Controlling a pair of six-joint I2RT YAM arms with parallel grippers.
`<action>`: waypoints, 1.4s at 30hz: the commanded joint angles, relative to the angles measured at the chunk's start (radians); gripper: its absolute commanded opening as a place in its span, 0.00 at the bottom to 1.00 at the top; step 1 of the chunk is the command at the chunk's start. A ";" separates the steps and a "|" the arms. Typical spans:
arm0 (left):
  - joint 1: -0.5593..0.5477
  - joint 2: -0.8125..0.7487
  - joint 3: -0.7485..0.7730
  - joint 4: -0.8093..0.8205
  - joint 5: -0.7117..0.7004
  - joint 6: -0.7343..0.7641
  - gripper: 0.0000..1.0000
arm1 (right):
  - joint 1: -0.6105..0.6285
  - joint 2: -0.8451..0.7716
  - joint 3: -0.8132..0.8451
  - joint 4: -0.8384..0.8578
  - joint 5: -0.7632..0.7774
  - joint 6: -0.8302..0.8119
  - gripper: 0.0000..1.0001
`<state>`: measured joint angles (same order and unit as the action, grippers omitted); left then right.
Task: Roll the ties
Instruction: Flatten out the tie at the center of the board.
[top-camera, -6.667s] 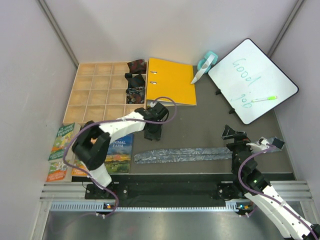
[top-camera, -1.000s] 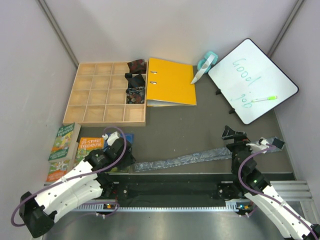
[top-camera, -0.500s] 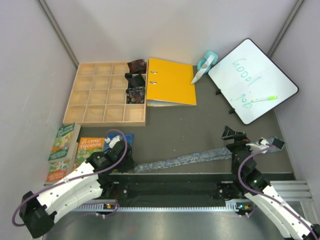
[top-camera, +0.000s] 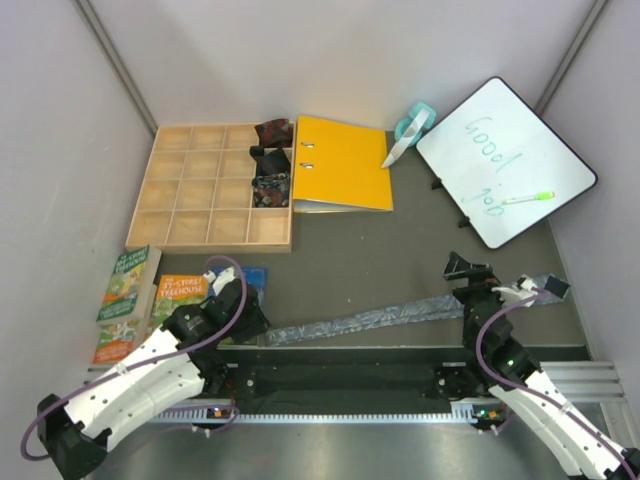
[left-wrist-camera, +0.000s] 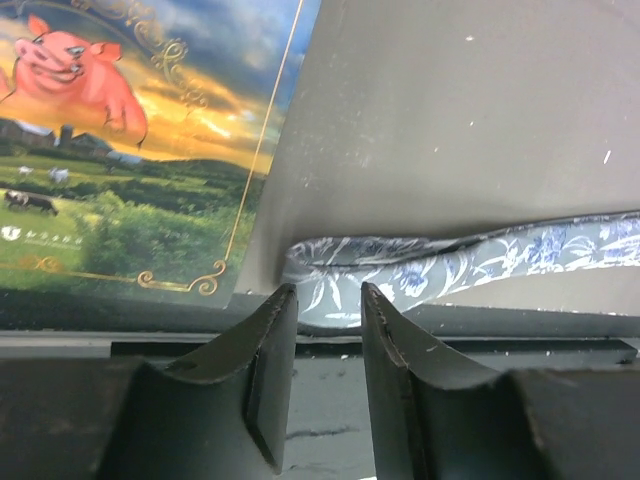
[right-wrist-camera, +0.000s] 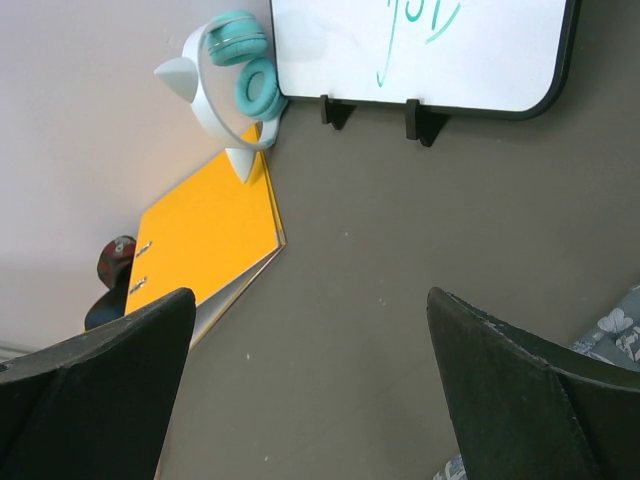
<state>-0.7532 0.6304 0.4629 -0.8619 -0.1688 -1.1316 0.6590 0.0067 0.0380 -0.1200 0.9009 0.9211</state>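
Note:
A silvery grey-blue patterned tie (top-camera: 370, 318) lies slanted across the dark table, its left end at the near edge. In the left wrist view that end (left-wrist-camera: 400, 275) sits just beyond my left gripper (left-wrist-camera: 326, 290), whose jaws stand a little apart with nothing between them. From above, the left gripper (top-camera: 256, 322) is at the tie's left end. My right gripper (top-camera: 463, 270) hovers over the tie's right part, wide open and empty (right-wrist-camera: 310, 295); a bit of tie (right-wrist-camera: 612, 335) shows beside its finger. Dark red (top-camera: 273, 131), black (top-camera: 268, 160) and speckled (top-camera: 270, 190) rolled ties sit in the wooden box.
The wooden compartment box (top-camera: 200, 190) stands at the back left, beside a yellow binder (top-camera: 345, 165). Teal headphones (top-camera: 415, 125) and a whiteboard (top-camera: 505, 160) are at the back right. Picture books (top-camera: 135, 290) lie left of the left gripper. A black rail (top-camera: 350, 375) runs along the near edge.
Since the oldest frame the left arm has come down to the tie's left end, which now lies nearer the edge. Over the last second the left gripper shifted only slightly. The right arm is still.

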 joint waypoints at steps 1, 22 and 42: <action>0.000 -0.060 0.008 -0.055 0.003 -0.010 0.37 | 0.008 -0.102 -0.099 0.014 0.015 0.007 0.99; -0.008 0.066 -0.096 0.122 0.045 0.029 0.38 | 0.008 -0.102 -0.099 0.010 0.018 0.009 0.99; -0.015 0.155 -0.087 0.221 0.023 0.081 0.09 | 0.007 -0.102 -0.099 0.010 0.020 0.012 0.99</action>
<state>-0.7647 0.7605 0.3344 -0.6666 -0.1146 -1.0714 0.6590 0.0067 0.0380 -0.1204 0.9016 0.9215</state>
